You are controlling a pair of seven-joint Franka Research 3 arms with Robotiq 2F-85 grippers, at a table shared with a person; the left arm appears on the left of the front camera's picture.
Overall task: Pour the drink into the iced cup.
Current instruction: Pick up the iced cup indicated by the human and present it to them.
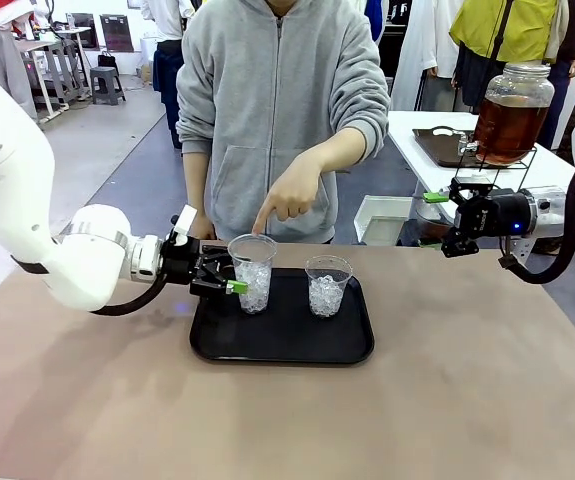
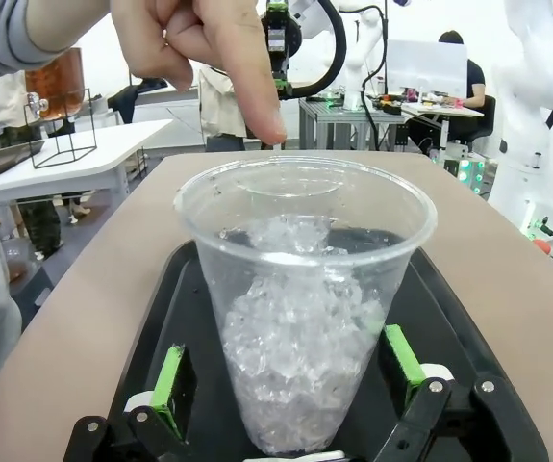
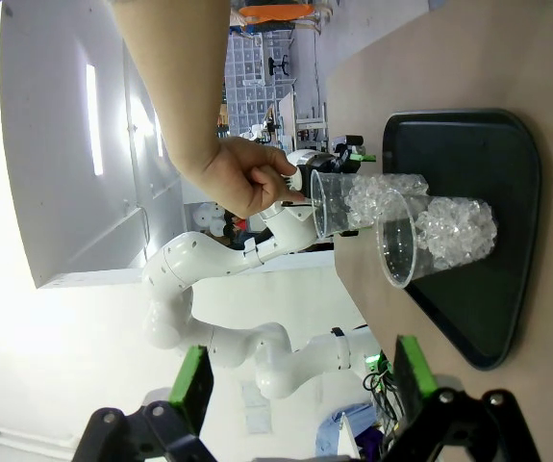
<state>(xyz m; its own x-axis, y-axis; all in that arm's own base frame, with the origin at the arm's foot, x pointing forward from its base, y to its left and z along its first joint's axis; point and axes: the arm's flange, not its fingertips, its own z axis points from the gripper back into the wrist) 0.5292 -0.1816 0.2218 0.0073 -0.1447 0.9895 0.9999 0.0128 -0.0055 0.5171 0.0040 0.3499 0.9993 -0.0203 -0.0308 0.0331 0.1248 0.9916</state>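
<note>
On the tray (image 1: 287, 345), left fingers (image 2: 170, 390) (spread wide) flank the iced cup (image 2: 300, 318).

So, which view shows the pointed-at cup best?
The left wrist view: the cup stands close and large, inside the open left claw. Front view shows it smaller, on the tray; right wrist view, sideways and far.

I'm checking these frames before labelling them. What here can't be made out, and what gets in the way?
1. Tap of the large clear glass jar of amber drink: front view, too small and far off.
2. The jar's lid: left wrist view, behind the person's grey sleeve.
3. Second clear plastic iced cup: left wrist view, mostly hidden behind the nearer iced cup.
4. Whether the person's fingertip touches the nearer cup's rim: depth unclear in every view.
</note>
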